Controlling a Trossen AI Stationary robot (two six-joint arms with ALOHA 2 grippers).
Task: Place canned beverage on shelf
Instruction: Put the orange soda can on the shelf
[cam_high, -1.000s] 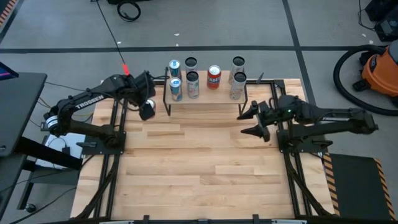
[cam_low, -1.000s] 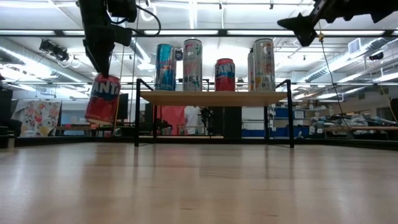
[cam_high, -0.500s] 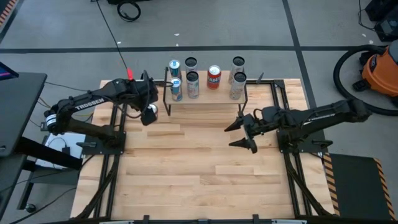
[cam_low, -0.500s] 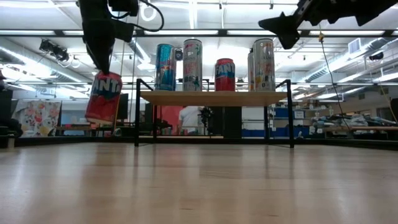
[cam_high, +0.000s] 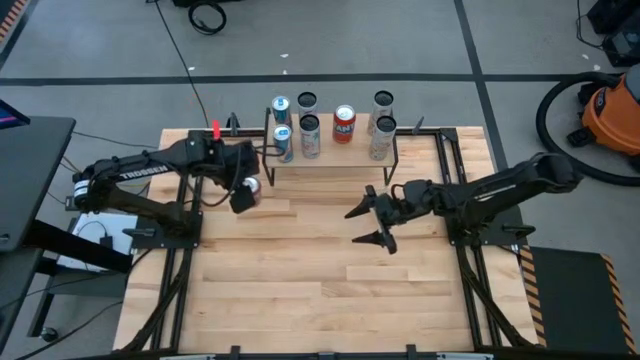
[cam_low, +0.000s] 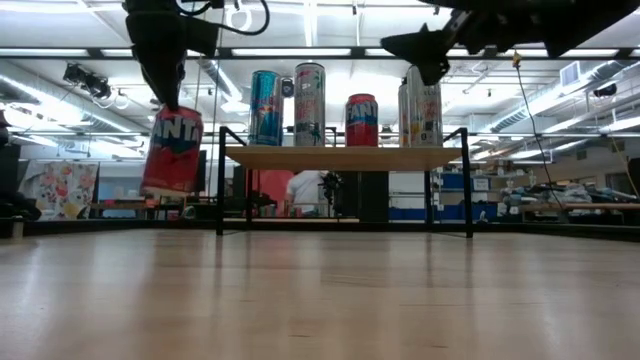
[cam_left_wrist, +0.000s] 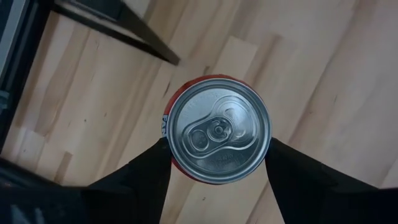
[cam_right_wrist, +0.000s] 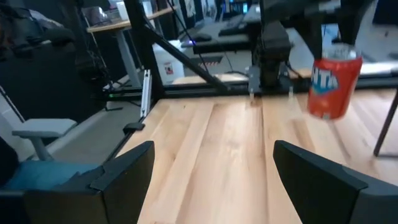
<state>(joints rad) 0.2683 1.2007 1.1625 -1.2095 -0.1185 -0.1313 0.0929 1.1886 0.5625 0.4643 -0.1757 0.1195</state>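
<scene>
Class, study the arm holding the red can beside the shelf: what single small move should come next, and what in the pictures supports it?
Probably lift the red can higher. The left gripper holds it by the top, clear of the tabletop, but its base hangs below the shelf board and to one side of it. The right gripper hovers open and empty over the table, so the carrying falls to the left arm.

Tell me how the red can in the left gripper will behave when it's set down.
The red can hangs slightly tilted from the left gripper, so it may wobble on landing. Tall and narrow, it probably tips easily. Its round, smooth-looking wall would likely roll if it fell.
</scene>
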